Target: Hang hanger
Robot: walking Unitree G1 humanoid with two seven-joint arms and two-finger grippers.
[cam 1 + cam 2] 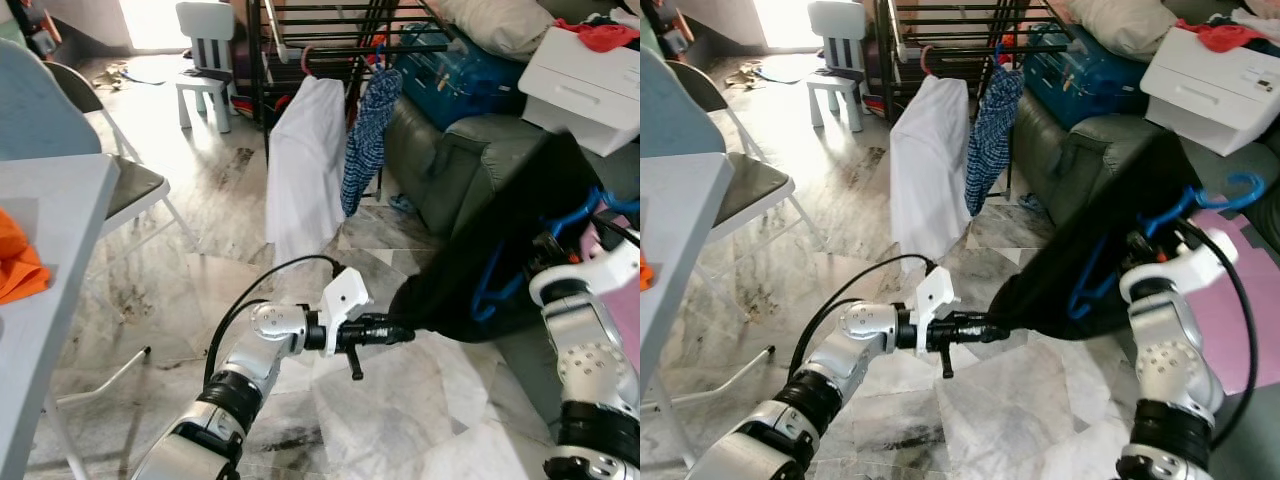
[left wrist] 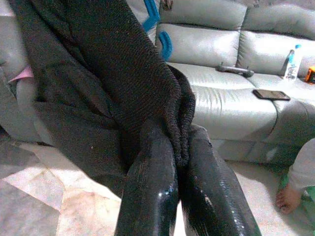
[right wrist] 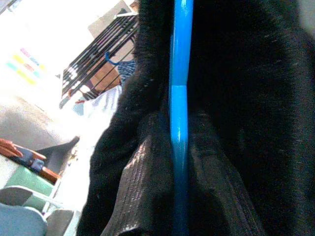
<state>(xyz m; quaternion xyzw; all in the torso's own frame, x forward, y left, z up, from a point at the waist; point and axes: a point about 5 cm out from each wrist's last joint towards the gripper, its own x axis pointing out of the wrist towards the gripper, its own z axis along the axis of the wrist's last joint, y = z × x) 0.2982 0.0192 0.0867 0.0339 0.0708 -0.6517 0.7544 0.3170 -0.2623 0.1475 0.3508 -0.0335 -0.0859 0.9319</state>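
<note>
Left gripper (image 2: 179, 191) pinched a black knit garment's (image 1: 500, 250) hem; right gripper (image 3: 179, 196) clamped its blue hanger (image 1: 1110, 250).

Black garment (image 1: 1090, 240) on a blue hanger (image 3: 179, 118); white shirt (image 1: 308, 165), blue checked cloth (image 1: 368, 135) behind

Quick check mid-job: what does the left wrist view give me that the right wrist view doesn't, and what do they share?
Left wrist view alone: the left gripper shut on a fold of the black garment, with a grey sofa behind carrying a phone and a bottle.

Right wrist view alone: the blue hanger bar running between the right gripper's fingers, plus the dark drying rack in the bright background.

Shared: the black garment and some blue hanger plastic.
</note>
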